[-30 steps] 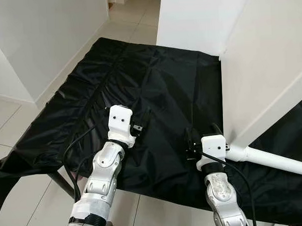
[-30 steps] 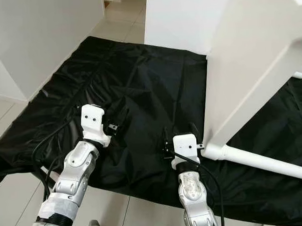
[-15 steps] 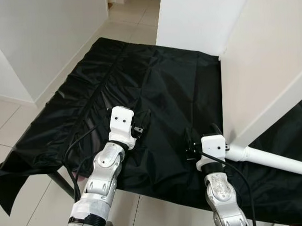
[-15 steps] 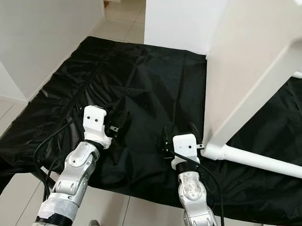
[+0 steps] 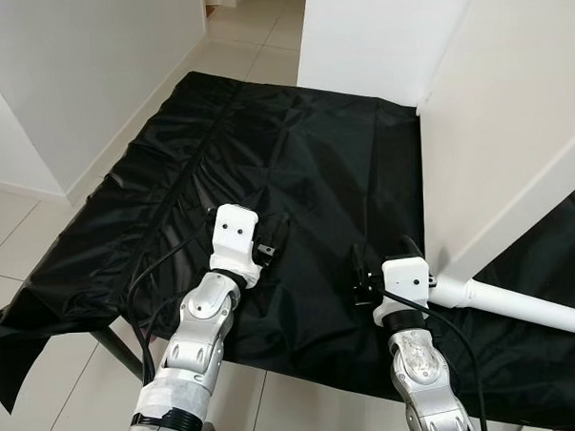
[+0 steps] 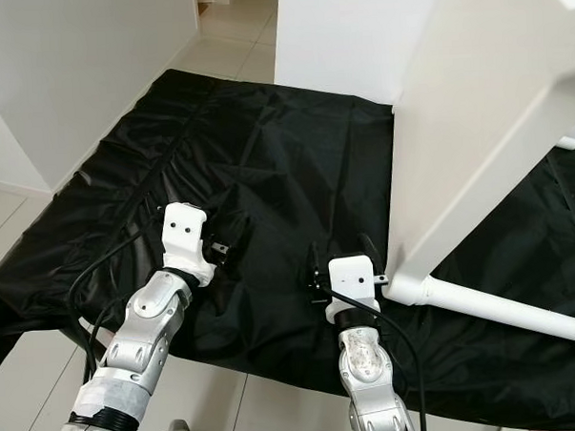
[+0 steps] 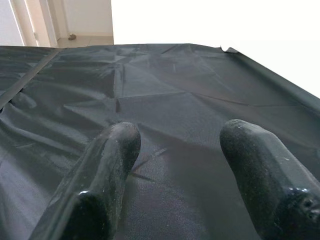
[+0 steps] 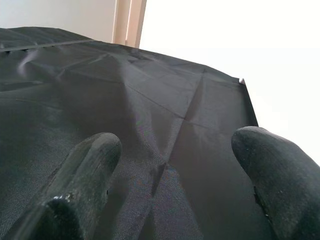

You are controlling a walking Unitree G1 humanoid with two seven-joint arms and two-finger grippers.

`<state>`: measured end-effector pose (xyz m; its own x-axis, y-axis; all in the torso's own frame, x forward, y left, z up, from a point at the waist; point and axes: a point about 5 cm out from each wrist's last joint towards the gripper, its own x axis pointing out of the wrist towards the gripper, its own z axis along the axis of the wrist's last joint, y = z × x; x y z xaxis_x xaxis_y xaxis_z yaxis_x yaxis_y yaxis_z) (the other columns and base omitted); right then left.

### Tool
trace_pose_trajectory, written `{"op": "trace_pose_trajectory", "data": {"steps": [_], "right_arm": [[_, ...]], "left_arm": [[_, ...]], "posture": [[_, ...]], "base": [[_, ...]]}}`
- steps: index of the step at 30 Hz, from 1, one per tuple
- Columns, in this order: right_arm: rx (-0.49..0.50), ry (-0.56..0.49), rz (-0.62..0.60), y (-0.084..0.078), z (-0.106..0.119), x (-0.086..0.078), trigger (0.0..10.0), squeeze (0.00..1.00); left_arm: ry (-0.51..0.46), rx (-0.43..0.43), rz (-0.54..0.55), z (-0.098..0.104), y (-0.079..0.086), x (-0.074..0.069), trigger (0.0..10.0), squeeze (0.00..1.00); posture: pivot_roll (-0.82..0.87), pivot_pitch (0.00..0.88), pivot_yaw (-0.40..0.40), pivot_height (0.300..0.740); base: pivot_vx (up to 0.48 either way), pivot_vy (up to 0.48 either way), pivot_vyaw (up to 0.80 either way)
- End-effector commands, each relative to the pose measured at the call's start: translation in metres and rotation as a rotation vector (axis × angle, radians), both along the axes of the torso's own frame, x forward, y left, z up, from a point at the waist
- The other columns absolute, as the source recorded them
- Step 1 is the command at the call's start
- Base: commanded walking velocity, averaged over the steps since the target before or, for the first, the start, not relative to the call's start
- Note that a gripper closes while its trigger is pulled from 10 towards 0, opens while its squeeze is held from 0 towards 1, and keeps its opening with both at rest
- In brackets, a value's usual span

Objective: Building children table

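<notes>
A large white table panel [image 5: 512, 120] stands tilted on edge at the right, on a black cloth [image 5: 295, 167]. A white round leg [image 5: 530, 308] lies low over the cloth, and its collared end meets the panel's lower corner. My right gripper [image 5: 383, 257] hovers open just left of that leg end, with nothing between its fingers [image 8: 90, 175]. My left gripper [image 5: 272, 239] is open over the cloth's near middle, its fingers [image 7: 107, 165] empty above wrinkled fabric.
White walls [image 5: 90, 62] close in on the left, and a white block [image 5: 375, 30] stands at the back. Tiled floor [image 5: 21, 237] surrounds the cloth, whose near-left corner hangs loose. A dark bar [image 5: 116, 342] shows under the cloth's front edge.
My left gripper has shifted slightly right and nearer to me over the cloth. The right gripper, the panel and the leg have stayed put.
</notes>
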<state>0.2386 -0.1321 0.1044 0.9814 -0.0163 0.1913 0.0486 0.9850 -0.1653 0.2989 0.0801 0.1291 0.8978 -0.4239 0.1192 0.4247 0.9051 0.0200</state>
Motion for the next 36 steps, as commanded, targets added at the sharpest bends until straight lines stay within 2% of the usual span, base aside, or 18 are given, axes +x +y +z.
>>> {"op": "trace_pose_trajectory", "data": {"steps": [1, 11, 36], "right_arm": [[-0.003, 0.018, 0.001, 0.001, -0.0041, -0.0006, 10.0, 0.0], [0.0, 0.019, 0.0, 0.003, -0.0048, -0.0006, 10.0, 0.0], [0.007, 0.028, 0.0, 0.0053, -0.0072, -0.0028, 10.0, 0.0]], "left_arm": [[0.0, 0.004, -0.016, 0.001, -0.0029, -0.0012, 10.0, 0.0], [0.007, 0.009, -0.025, 0.0009, -0.0036, -0.0014, 10.0, 0.0], [0.025, 0.01, -0.018, 0.0012, -0.0033, -0.0023, 10.0, 0.0]], "posture": [[0.08, 0.007, -0.061, 0.74], [0.08, 0.004, -0.058, 0.74], [0.09, 0.009, -0.055, 0.74]], "base": [[0.0, 0.0, 0.0], [0.0, 0.0, 0.0], [-0.286, 0.0, 0.0]]}}
